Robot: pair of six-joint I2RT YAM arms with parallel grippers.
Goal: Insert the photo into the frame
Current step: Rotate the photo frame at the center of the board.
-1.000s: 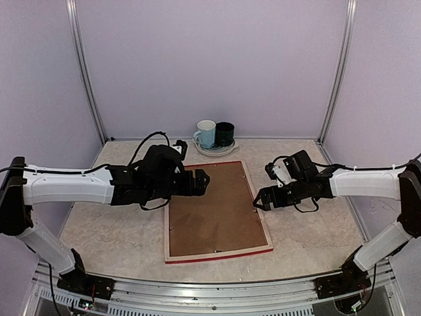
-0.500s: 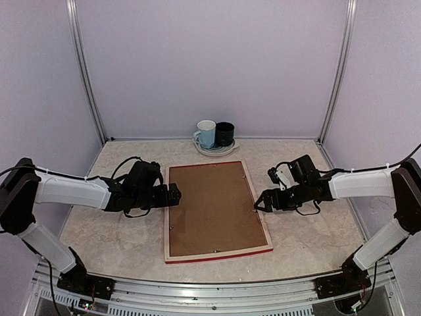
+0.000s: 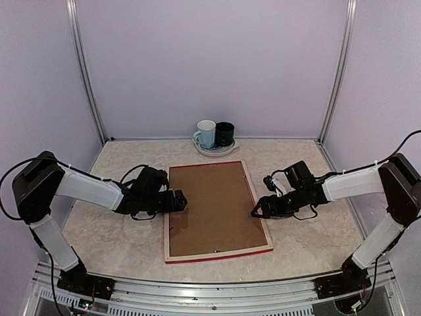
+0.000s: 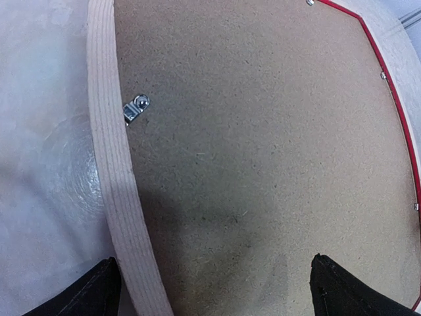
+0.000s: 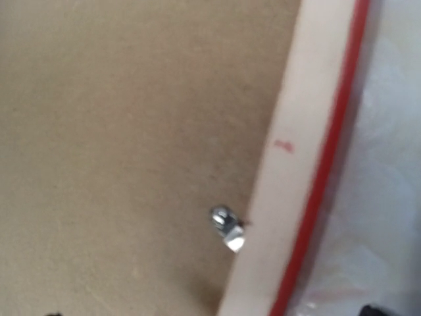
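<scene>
Lying face down, the frame [image 3: 218,254] shows its backing board [image 3: 214,204]; the wrist views make its metal clips [image 4: 136,108] plain. The left jaws stand apart, the right jaws seemingly likewise.

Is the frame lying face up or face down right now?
Face down: the frame shows its pale wood back, brown backing board and a metal clip.
</scene>
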